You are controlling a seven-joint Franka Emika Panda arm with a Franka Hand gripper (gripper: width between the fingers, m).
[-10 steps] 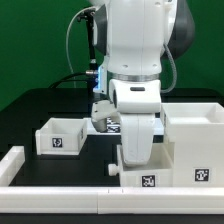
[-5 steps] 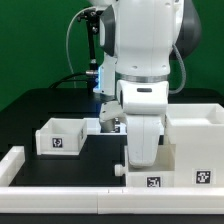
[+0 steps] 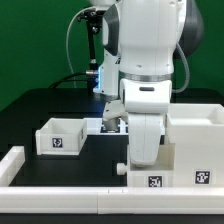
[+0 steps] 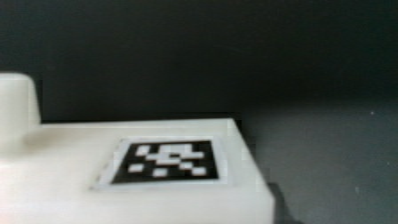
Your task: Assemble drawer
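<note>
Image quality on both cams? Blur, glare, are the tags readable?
Wrist view: soft and out of focus. The tag on the white drawer part has fuzzy cells, the background is dim and dark, and there is no glare. Exterior view: evenly lit and fairly sharp, with soft shadows only. The tray tag on the small tray reads cleanly, but the arm blocks mid-scene.

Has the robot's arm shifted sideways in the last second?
Yes. The arm has slid toward the exterior view's right, away from the small tray and closer to the tall housing.
</note>
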